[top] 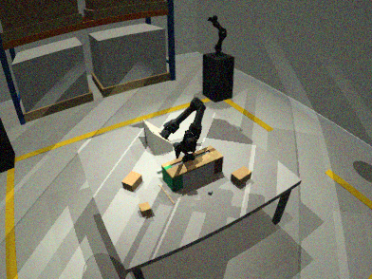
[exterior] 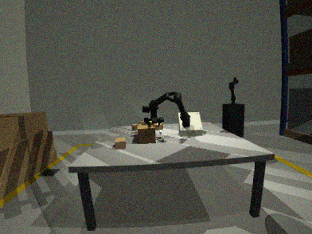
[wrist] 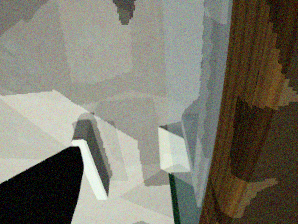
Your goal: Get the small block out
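Note:
The box (top: 192,170) has a wooden top, a green left end (top: 171,179) and a dark right end. It also shows in the exterior view (exterior: 146,134). My gripper (top: 185,153) is open and empty, low over the back edge of the box's top near the green end; the exterior view shows it too (exterior: 153,122). In the wrist view one black finger (wrist: 40,205) is at the lower left, with the box's wood (wrist: 256,110) and a green-edged clear pane (wrist: 180,209) at the right. A tiny dark object (top: 210,193) lies on the table in front of the box; I cannot tell whether it is the block.
Three loose wooden blocks lie on the table: left (top: 132,180), front left (top: 145,208) and right (top: 241,175). A thin stick (top: 166,194) lies before the green end. A white tilted board (top: 157,138) stands behind the box beside the arm's base.

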`<state>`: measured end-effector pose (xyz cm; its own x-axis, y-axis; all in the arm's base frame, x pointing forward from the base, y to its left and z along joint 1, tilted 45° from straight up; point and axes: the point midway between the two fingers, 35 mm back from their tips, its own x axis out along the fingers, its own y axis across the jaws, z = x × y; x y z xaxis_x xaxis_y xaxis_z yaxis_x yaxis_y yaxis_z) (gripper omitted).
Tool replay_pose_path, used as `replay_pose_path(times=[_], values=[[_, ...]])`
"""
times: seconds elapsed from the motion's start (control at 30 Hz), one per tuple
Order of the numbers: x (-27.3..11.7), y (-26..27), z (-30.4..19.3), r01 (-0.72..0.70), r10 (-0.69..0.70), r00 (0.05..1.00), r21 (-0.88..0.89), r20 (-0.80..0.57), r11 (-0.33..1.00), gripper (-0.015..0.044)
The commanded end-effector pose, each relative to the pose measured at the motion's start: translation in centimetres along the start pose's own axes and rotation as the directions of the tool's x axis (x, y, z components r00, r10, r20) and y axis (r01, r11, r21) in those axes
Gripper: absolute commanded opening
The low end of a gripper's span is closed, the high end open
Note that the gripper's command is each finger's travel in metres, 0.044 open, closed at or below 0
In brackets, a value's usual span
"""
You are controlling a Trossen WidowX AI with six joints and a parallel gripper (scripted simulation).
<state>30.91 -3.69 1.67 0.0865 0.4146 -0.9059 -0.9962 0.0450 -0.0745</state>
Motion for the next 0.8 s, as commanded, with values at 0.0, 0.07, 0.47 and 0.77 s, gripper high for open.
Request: replay_pose_path(times=[0.0,0.07,0.47,0.77], values=[[0.2,0.0,-0.6,0.0,0.0,1.0,-0.002,-0.002,1.0,0.04],[0.2,0.0,-0.8,0.0,0.0,1.0,-0.002,-0.002,1.0,0.04],[0.6,0.0,-1.9,0.0,0.0,1.0,-0.002,-0.002,1.0,0.04],[0.9,0.0,-2.7,0.0,0.0,1.0,-0.002,-0.003,1.0,0.04]])
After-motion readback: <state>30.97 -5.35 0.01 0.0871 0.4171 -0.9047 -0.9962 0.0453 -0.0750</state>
